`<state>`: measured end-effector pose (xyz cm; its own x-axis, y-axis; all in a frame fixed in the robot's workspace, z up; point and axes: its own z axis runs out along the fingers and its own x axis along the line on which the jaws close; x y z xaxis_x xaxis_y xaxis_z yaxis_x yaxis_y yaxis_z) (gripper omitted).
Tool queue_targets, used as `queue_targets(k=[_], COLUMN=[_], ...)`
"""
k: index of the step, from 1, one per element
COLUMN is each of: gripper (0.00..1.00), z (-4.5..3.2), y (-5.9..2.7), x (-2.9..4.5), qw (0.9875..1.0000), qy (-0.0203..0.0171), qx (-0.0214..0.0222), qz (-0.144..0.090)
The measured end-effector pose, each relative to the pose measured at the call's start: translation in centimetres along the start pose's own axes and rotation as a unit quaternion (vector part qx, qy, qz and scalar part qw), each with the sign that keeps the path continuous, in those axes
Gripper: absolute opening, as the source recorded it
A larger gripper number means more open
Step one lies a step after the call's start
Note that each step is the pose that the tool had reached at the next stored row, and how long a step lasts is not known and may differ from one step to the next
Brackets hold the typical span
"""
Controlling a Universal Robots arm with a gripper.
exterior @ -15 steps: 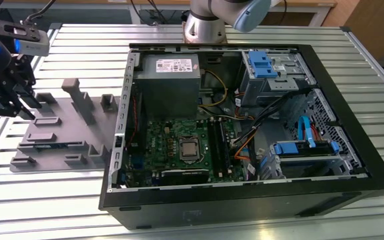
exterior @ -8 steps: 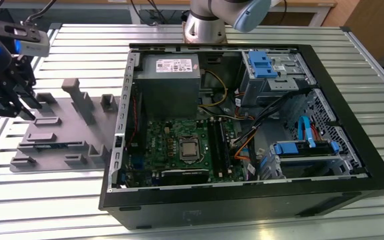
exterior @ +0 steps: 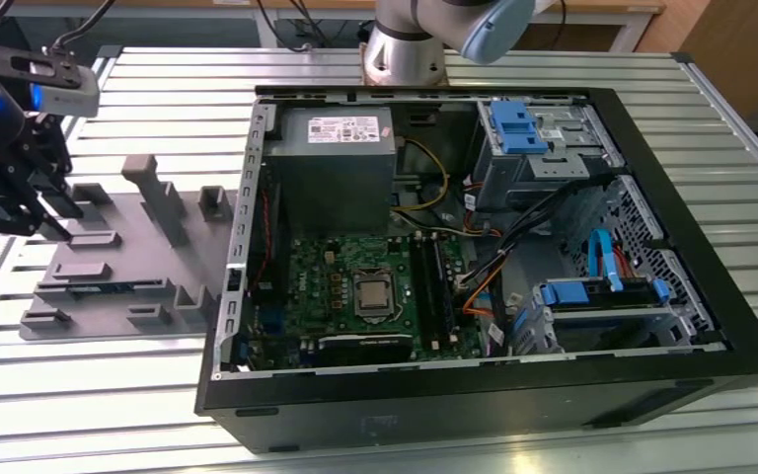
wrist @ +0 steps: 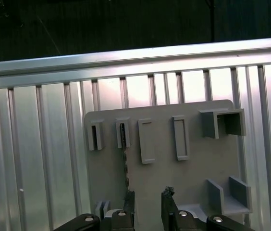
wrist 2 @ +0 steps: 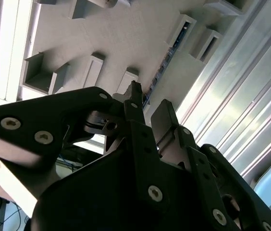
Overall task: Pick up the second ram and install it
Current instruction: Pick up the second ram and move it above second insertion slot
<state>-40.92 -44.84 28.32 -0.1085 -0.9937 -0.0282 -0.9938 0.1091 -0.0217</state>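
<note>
Gripper is held above the gray fixture plate, fingers narrowly parted, nothing clamped. The second ram is stood on edge in the plate.

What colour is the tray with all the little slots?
The tray is plain grey, clearest in the first wrist view.

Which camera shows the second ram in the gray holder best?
The first wrist view: the second ram runs edge-on across the gray holder toward the open hand. The second wrist view shows a thin slanted strip; the exterior view, a faint sliver.
</note>
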Motion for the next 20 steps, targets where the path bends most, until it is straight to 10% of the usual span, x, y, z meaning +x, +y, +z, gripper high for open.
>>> queue_targets(k=[20], gripper=[0.36], z=[1.08], y=[0.0], x=[0.25], qw=[1.0], qy=[0.0011], qx=[-0.004], qz=[0.0])
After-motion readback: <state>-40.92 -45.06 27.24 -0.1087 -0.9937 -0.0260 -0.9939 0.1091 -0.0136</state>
